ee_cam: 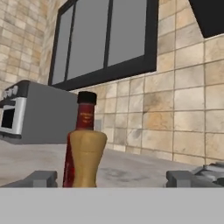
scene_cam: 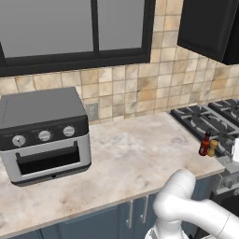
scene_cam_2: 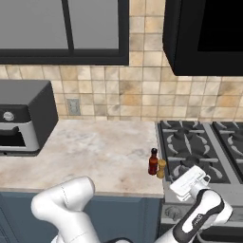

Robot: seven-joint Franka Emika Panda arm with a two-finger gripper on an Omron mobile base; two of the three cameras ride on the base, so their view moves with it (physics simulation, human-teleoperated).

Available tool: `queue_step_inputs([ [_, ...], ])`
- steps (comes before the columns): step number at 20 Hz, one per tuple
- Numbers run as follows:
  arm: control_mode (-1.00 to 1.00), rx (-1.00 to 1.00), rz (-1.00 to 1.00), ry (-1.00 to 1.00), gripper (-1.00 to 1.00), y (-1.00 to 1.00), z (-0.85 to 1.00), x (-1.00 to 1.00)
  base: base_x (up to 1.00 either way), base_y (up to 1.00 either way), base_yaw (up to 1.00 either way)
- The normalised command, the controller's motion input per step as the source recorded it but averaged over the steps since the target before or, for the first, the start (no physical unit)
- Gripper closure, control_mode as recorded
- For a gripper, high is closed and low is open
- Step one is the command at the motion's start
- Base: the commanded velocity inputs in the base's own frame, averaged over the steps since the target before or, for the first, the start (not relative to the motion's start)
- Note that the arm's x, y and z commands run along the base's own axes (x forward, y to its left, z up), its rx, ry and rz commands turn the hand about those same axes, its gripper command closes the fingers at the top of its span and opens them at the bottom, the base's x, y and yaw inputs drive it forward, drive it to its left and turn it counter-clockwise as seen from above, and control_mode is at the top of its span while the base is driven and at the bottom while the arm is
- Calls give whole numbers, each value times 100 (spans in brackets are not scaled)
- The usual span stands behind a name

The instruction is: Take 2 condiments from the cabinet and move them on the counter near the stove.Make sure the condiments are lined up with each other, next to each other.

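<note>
The 2 bottles stand upright on the beige marbled surface (scene_cam_2: 104,147), close to its front edge and just beside the left edge of the stove (scene_cam_2: 199,147). The slim red bottle (scene_cam_2: 153,162) with its black cap is on the left, and the shorter tan bottle (scene_cam_2: 161,168) with the rounded top is right next to it on the stove side; whether they touch cannot be told. From the left base view the same pair shows at the far right of the surface, red bottle (scene_cam: 204,144) beside tan bottle (scene_cam: 212,148), with the black grates of the stove (scene_cam: 205,119) just behind them.

The hand (scene_cam_2: 190,181) is low in front of the stove, just to the right of the bottles and apart from them. Its fingers are spread wide and pinch nothing. In the hand view the 2 dark fingertips (ee_cam: 41,178) stand far apart at the bottom, and the tan bottle (ee_cam: 87,157) stands between them further off, covering much of the red bottle (ee_cam: 85,114) behind it.

The dark wall cabinet (scene_cam_2: 204,38) hangs above the stove. A grey toaster oven (scene_cam: 42,133) with 3 knobs sits at the left end of the surface, under a dark-framed window (scene_cam: 74,32), well apart from the bottles. A tiled wall (scene_cam_2: 123,90) runs behind.
</note>
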Motion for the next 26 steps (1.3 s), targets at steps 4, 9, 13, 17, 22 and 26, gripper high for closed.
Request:
queue_step_inputs([
  [4, -100, 3, 0, 0, -100, -29, -3, -80, 0, 0, 0],
  [9, -100, 0, -6, 6, -100, -2, 2, -82, 0, 0, 0],
  [13, -100, 0, -17, 14, -100, 0, 28, -89, 0, 0, 0],
  [17, -100, 0, -20, 26, -100, 0, 46, -82, 0, 0, 0],
  [22, -100, -2, -19, 40, -100, 15, 59, -66, 0, 0, 0],
  [26, -100, -16, -13, 55, -100, 50, 57, -17, 0, 0, 0],
])
